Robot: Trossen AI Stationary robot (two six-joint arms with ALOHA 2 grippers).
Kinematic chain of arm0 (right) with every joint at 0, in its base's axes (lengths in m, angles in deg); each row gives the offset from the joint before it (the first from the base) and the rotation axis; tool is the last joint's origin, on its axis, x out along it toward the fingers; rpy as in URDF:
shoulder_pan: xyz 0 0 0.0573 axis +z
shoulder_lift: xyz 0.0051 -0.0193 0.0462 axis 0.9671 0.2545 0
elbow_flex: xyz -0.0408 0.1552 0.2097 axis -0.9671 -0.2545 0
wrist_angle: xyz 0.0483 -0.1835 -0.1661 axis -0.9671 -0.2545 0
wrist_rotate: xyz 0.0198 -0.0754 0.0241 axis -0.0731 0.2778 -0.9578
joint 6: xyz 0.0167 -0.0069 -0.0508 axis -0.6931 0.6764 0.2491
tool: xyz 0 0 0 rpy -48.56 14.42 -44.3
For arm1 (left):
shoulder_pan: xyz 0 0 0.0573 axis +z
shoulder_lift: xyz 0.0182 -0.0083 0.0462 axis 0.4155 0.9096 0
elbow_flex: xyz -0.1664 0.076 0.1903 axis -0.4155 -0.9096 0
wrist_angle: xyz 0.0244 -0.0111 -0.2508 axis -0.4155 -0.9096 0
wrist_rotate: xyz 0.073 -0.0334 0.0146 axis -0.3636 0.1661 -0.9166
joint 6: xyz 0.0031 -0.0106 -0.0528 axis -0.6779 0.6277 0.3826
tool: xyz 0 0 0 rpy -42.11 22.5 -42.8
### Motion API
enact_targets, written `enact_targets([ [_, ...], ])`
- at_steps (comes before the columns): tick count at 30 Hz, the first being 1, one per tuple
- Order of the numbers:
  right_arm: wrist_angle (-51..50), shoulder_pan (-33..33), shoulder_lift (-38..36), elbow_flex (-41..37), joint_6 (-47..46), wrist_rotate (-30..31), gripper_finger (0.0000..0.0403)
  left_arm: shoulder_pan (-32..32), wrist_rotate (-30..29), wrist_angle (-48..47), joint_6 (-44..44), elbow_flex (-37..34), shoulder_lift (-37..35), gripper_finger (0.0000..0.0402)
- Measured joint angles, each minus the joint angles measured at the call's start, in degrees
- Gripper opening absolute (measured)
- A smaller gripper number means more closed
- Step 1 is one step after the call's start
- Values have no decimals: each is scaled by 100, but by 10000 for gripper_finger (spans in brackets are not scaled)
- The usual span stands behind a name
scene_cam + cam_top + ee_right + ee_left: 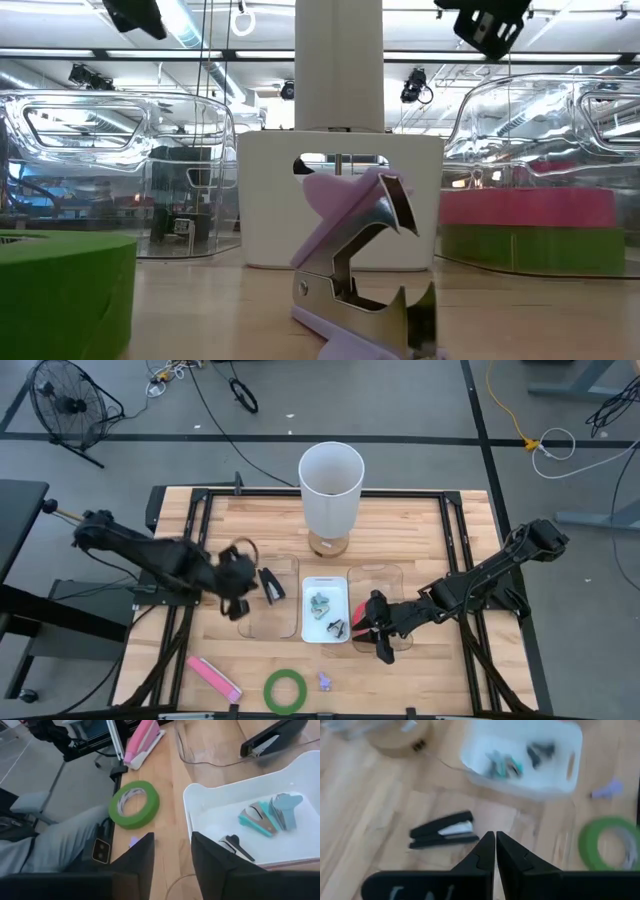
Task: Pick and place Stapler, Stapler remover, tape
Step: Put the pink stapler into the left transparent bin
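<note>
A black stapler [272,585] [442,831] lies flat in a clear tray [268,622] left of the white tray [341,582]. My left gripper [242,606] [495,845] hovers shut just left of it, holding nothing. The white tray holds teal staple removers [270,815] and a black one [235,845]. My right gripper [368,638] [172,855] is open and empty above the right clear tray [400,575], where a red tape ring [525,207] rests on a green one [525,250]. Another green tape ring [285,690], a purple staple remover [324,681] and a pink stapler [213,678] lie near the table's near edge.
A tall white cylinder [331,485] stands on the table behind the trays. A black frame [180,510] runs around the wooden table top. Bare wood lies at the near right of the table. A fan [65,400] and cables are on the floor beyond.
</note>
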Motion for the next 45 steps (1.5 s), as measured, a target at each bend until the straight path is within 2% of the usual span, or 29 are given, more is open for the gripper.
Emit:
enact_targets([
  [6,-30,70,-2,0,-4,0,123,-747,571,-8,-97,0,669,18],
  [10,-49,104,0,0,-4,1,123,-1333,1104,1,355,0,962,18],
  [14,-51,104,-2,0,0,4,123,-1959,1231,-14,1034,0,1184,18],
  [18,-52,104,0,0,0,9,123,-2493,1697,-16,1051,0,1449,18],
  [26,-51,104,-1,0,9,133,123,-3440,2007,377,1517,0,2069,18],
  [30,-51,104,-1,0,86,260,123,-3645,2103,555,1421,0,2307,18],
  [36,-51,104,-2,0,99,260,123,-3693,2029,562,1777,0,2486,25],
  [40,-51,104,-2,2,189,262,123,-3691,1979,561,1804,0,2550,56],
  [45,-51,104,-1,2,212,260,123,-3691,1930,584,1804,0,2549,115],
])
